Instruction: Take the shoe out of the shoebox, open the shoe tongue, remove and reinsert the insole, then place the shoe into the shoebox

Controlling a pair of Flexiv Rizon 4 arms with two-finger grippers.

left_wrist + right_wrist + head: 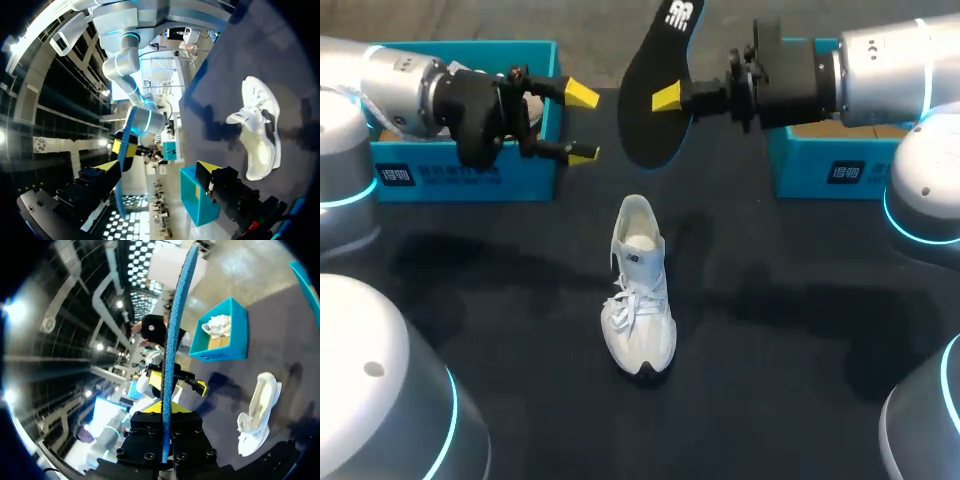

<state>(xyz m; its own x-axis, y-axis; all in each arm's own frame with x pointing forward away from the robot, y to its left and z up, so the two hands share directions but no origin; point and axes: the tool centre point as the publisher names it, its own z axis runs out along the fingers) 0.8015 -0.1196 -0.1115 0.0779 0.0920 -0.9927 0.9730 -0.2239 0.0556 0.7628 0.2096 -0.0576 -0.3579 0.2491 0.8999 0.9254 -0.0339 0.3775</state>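
Looming closest to the head camera, my left arm (380,390) and right arm (920,190) are coming in from the two sides over the dark table (770,330). Between them the white shoe (640,295) is lying upright on its sole in the middle of the table, toe pointing toward the camera, laces loose and its mouth gaping open. Above and beyond the shoe's heel, the right gripper (670,98) is clamping the black insole (655,85) and holding it in the air on edge; in the right wrist view the insole's blue edge is running straight up between the fingers. Near the insole but not touching it, the left gripper (582,125) is hanging with its yellow fingertips (580,95) spread wide and nothing between them. At the table's far side a teal shoebox (470,175) is sitting behind the left gripper, with something white showing inside, and a second teal box (820,170) is sitting behind the right gripper
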